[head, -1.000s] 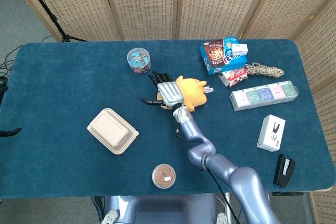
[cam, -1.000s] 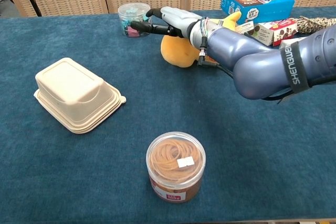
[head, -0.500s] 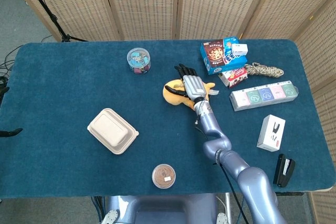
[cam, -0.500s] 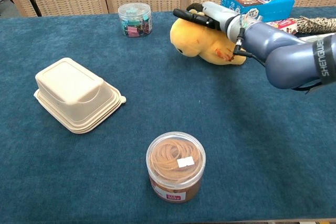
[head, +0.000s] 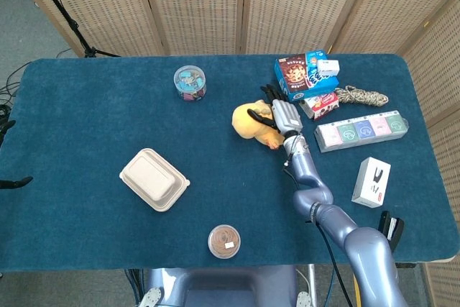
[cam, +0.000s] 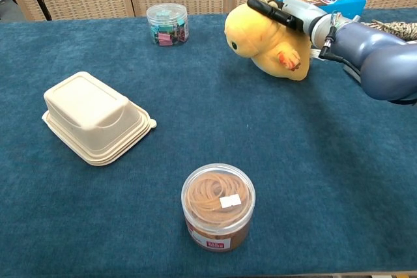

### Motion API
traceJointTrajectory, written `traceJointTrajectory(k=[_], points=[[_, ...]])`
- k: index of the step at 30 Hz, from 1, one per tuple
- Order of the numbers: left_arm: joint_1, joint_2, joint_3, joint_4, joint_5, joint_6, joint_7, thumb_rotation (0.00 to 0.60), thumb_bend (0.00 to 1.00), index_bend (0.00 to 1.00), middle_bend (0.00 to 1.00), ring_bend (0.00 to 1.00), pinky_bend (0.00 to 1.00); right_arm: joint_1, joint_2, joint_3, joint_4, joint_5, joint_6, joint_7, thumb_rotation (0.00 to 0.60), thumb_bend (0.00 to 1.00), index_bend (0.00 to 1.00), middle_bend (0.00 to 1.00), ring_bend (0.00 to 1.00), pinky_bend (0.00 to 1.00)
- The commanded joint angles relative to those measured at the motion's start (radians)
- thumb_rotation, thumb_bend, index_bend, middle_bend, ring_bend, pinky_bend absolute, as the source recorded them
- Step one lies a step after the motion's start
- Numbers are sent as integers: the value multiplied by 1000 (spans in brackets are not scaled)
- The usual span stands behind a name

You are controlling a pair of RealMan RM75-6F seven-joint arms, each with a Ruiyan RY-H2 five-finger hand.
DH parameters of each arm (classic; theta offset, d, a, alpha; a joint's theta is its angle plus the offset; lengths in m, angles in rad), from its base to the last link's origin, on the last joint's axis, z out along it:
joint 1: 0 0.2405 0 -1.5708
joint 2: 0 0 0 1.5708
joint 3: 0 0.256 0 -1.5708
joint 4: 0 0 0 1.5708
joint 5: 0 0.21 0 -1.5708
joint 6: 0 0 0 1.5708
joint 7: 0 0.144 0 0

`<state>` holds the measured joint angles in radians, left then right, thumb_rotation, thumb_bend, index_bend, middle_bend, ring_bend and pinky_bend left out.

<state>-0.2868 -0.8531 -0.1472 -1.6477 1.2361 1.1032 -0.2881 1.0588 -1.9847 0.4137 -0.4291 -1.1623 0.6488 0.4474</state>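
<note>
The robot's right hand (head: 282, 114) grasps a yellow plush toy (head: 253, 124) at the far right-centre of the blue table (head: 86, 141). The dark fingers (cam: 270, 11) lie over the top and back of the toy while the silver palm sits against its right side. In the chest view the toy is tilted, its face turned left and its orange foot showing; whether its underside still touches the cloth cannot be told. The right arm (head: 316, 199) runs in a long line from the lower right edge of the head view, forearm stretched out across the table toward the toy, wrist nearly straight. The left hand's dark fingers show at the left edge of the head view.

Just behind the hand stands a blue cookie box (head: 296, 77) with a small white box (head: 328, 65) on top, and a red-and-white snack pack (head: 320, 104) lies just beside the wrist. A coil of rope (head: 361, 95), a long tray of coloured packs (head: 361, 129), a white carton (head: 371, 182) and a black stapler (head: 390, 233) lie further right. Well apart to the left are a clear tub of binder clips (cam: 167, 23), a closed beige food container (cam: 93, 118) and, near the front edge, a jar of rubber bands (cam: 218, 207).
</note>
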Motion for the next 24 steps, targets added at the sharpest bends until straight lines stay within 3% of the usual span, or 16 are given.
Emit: traceJointTrajectory(k=[1,12,19,24], points=[[0,1,1,0,2,0,-2,600,0,0,0,0,0,3,17,3,-54,-6,24,-5,0,0,0,0,0,0],[3,3,0,7,6,0,-20,600,0,0,0,0,0,109,12,32,-148,-3,36,-115,0,0,0,0,0,0],[-2,0,0,13,0,-10,-18,600,0,0,0,0,0,186,-31,27,-112,-13,11,-168,0,0,0,0,0,0],[-9,-5,-4,17,-15,-20,-5,600,0,0,0,0,0,206,-68,35,-65,-2,-10,-133,0,0,0,0,0,0]])
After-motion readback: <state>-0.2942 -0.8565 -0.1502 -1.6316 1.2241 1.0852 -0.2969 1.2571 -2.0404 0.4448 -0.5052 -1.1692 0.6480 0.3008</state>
